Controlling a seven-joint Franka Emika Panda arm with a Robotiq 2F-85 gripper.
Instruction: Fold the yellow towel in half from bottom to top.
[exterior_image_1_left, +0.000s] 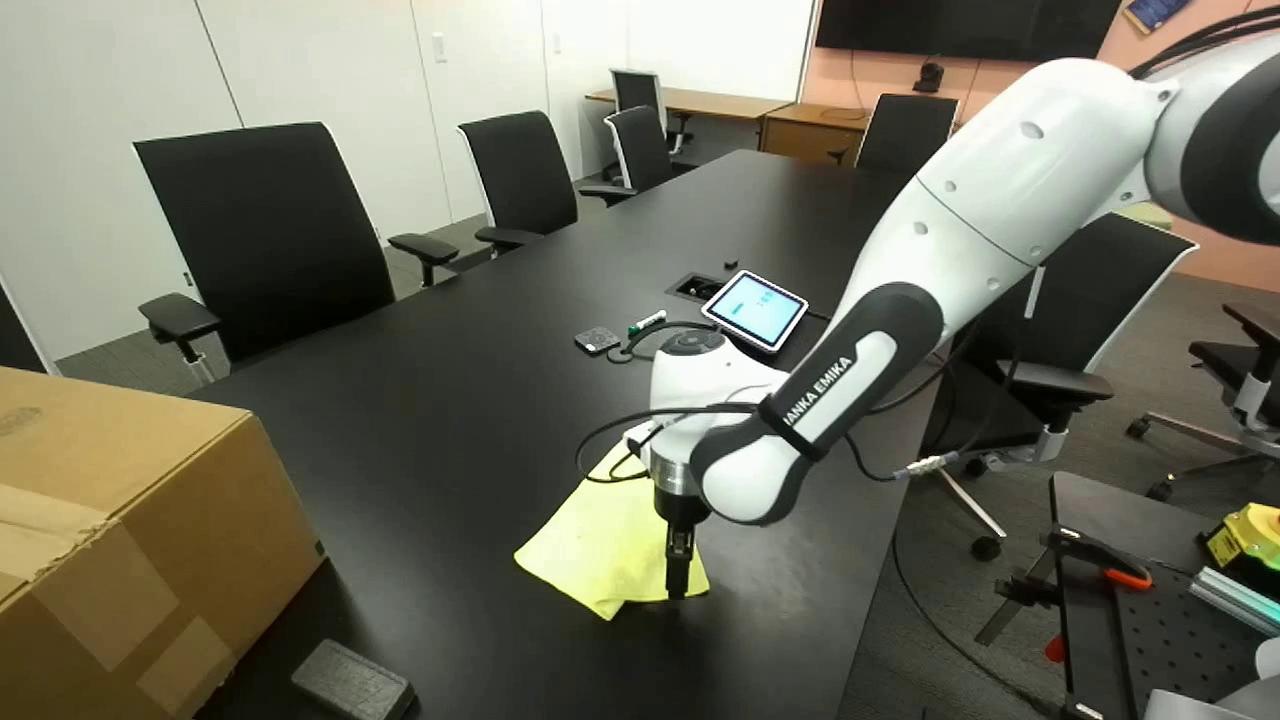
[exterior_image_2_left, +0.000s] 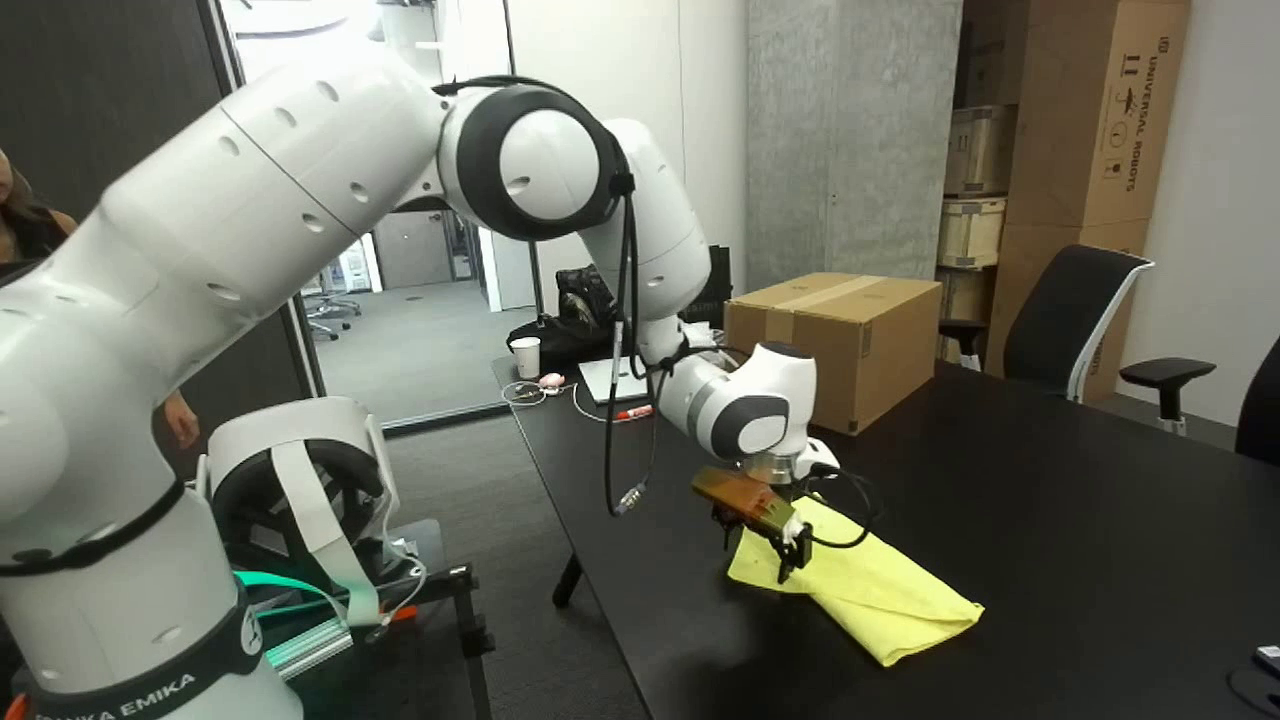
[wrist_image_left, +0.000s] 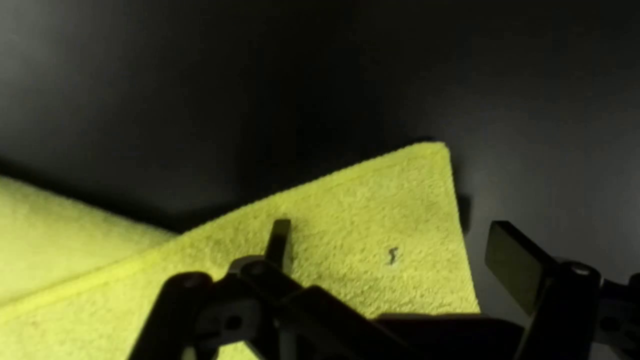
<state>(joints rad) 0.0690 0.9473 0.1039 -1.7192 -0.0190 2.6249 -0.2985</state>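
Observation:
The yellow towel (exterior_image_1_left: 590, 545) lies on the black table, partly overlapped on itself, with a fold line and a notch in its edge; it shows in both exterior views (exterior_image_2_left: 880, 590). In the wrist view one towel corner (wrist_image_left: 370, 200) lies flat, with a second yellow layer at the left. My gripper (wrist_image_left: 390, 225) is open and empty, pointing down. Its left finger is over the towel; its right finger is beyond the towel's side edge, over the table. In an exterior view the gripper (exterior_image_1_left: 677, 590) is low at the towel's near edge. Whether the fingertips touch the cloth I cannot tell.
A cardboard box (exterior_image_1_left: 200, 540) stands on the table, also in an exterior view (exterior_image_2_left: 895, 350). A dark grey block (exterior_image_1_left: 352, 682) lies near it. A tablet (exterior_image_1_left: 757, 308), a marker (exterior_image_1_left: 648, 322) and a black square item (exterior_image_1_left: 597, 340) lie beyond the towel. Cables hang from the arm.

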